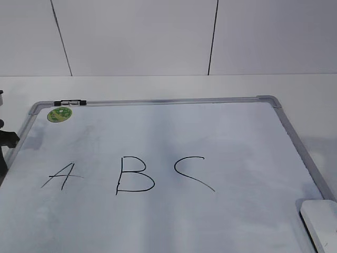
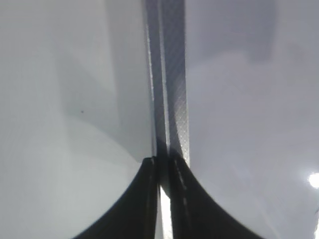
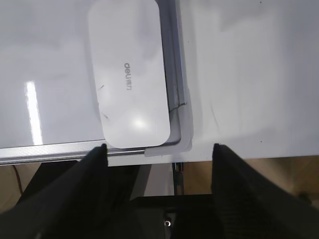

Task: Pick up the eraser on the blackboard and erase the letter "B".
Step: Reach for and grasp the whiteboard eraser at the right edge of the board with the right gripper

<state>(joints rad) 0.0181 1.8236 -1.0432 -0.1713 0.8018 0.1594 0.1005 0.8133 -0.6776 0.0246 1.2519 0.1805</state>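
Spread right pincer [image 3: 159,149] hovers over smooth rounded eraser [image 3: 129,74]; left pincer [image 2: 163,164] together.

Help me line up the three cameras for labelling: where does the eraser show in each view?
Exterior view: the eraser sits at the bottom right corner, cut by the picture's edge.
Left wrist view: not in it.
Right wrist view: the eraser fills the upper middle.
Shared landmark: the blackboard's grey frame, right beside the eraser.

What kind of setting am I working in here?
Likely a lab test bench: a whiteboard lying flat on a white table, plain panelled wall behind, eraser at the board's corner.
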